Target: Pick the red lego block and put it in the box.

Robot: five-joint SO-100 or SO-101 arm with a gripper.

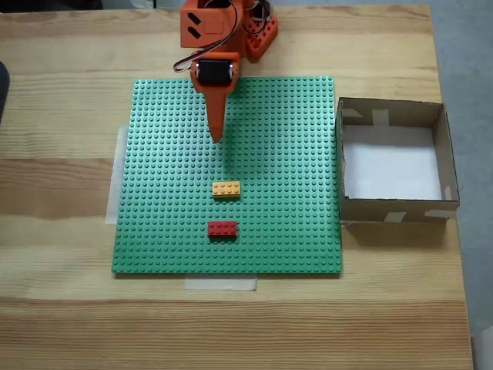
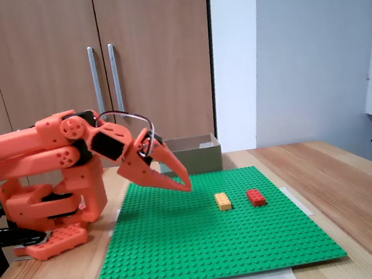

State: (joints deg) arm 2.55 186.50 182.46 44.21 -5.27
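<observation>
While the gripper (image 1: 217, 137) hangs empty, jaws pressed together, the reach looks barely begun. From it, the red lego block (image 1: 223, 229) sits at six o'clock, past the orange-yellow brick (image 1: 226, 189); the box (image 1: 444, 158) waits at three.

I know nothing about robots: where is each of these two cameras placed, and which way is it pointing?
A fixed view: sits above the table, looking straight down on the green baseplate and the box; the orange arm enters from the top edge, gripper pointing down the picture.
A fixed view: sits low at the table's edge, looking sideways toward the wooden cupboards; the whole folded arm shows at left.
Shared: the red lego block, the orange-yellow brick, baseplate, box and gripper.
</observation>
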